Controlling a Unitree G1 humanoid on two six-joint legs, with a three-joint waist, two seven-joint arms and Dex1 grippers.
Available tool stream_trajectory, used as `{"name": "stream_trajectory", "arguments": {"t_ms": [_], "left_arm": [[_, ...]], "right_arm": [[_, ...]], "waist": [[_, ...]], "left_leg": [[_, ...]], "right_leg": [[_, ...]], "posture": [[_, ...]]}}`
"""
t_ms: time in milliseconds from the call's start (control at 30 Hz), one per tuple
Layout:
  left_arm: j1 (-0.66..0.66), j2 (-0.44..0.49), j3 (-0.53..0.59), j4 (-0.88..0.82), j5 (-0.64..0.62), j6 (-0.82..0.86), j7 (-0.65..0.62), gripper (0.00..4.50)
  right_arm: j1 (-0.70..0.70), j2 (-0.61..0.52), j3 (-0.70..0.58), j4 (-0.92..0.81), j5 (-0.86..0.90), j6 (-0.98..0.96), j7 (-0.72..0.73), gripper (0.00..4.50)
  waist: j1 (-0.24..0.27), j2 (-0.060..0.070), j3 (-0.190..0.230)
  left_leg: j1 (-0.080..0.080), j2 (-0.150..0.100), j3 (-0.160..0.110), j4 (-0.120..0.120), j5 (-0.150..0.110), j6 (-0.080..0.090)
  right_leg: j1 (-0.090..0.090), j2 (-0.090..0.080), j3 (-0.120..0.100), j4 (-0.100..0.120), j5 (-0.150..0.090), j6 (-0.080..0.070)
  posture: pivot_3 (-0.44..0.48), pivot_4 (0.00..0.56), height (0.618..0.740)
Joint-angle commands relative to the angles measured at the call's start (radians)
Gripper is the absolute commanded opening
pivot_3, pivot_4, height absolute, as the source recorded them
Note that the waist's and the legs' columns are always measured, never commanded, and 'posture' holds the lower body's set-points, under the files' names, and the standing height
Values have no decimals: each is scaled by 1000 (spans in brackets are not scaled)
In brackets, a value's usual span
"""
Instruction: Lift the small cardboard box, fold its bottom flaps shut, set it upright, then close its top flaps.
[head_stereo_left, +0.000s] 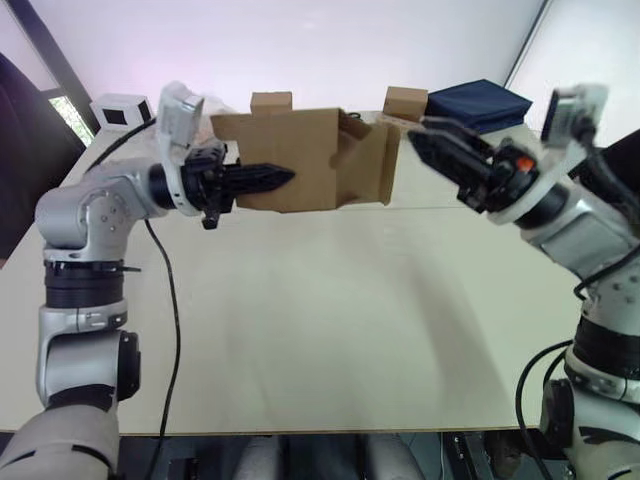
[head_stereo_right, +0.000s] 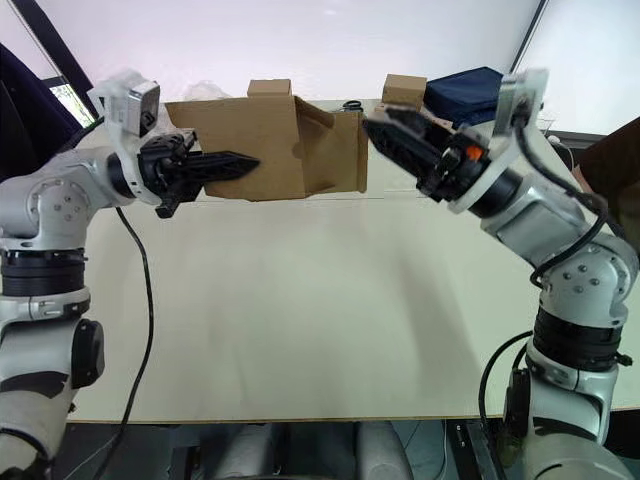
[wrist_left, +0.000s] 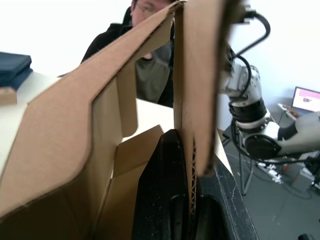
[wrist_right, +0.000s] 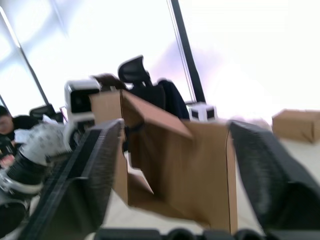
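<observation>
Small cardboard box (head_stereo_left: 300, 160) is held in the air above the worktop (head_stereo_left: 320, 310), flaps hanging open toward the right arm. Left end effector (head_stereo_left: 262, 178) pinches one box wall, one finger inside, one outside. Right end effector (head_stereo_right: 385, 133) is spread wide, just beside the open flaps, not gripping. Two small cartons (head_stereo_left: 271, 101) sit at the worktop's far edge

My head eyes are looking down over the surface (head_stereo_left: 330, 330); both wrist cams are sitting close, sharing the small cardboard box (head_stereo_left: 300, 160).
</observation>
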Motion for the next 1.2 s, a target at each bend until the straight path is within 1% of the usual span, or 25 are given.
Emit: {"name": "stream_trajectory", "arguments": {"t_ms": [33,133,167,200,367,600,933,1100,1200], "left_arm": [[-45,15,-28,32,18,-54,-36,0],[-55,8,-45,47,18,-67,-48,0],[-56,7,-49,50,17,-69,-49,0],[-55,3,-53,48,16,-72,-51,0],[-50,-9,-63,34,5,-73,-52,0],[-55,-26,-47,25,-32,-48,-30,0],[-58,-58,-34,23,-85,1,15,0],[-51,-88,-20,-4,-150,80,46,0],[-41,-91,-21,-21,-165,104,55,0]], "right_arm": [[-50,-10,24,-7,-44,-31,7,1831],[-74,-5,66,-6,-82,-34,13,533],[-79,-2,76,-5,-88,-32,13,175],[-81,2,92,-7,-100,-32,17,57],[-79,22,134,-8,-140,-38,27,57],[-63,46,177,-34,-166,-35,47,57],[-56,113,203,-51,-210,-60,17,57],[-48,153,227,-56,-272,-93,-8,57],[-42,162,235,-57,-301,-105,-9,57]], "waist": [[0,0,0],[-2,0,0],[-2,0,0],[-2,0,0],[-3,0,0],[-2,0,0],[-3,0,0],[-3,0,0],[-3,0,0]], "left_leg": [[0,0,0,0,0,0],[0,0,1,0,0,0],[0,0,0,0,0,0],[0,0,0,0,0,0],[0,0,0,0,0,0],[0,0,0,0,0,0],[0,0,0,0,0,0],[0,0,0,0,0,0],[0,0,0,0,0,0]], "right_leg": [[0,0,0,0,0,0],[0,0,0,0,0,0],[-1,0,0,0,0,0],[-1,0,0,0,0,0],[-1,0,0,1,0,0],[-1,0,0,1,0,0],[-1,0,0,1,0,0],[-1,0,0,1,0,0],[-1,0,0,1,0,0]], "posture": [[0,150,740],[0,150,740],[0,150,740],[0,150,740],[0,150,740],[0,150,740],[0,150,740],[0,150,740],[0,150,740]]}}
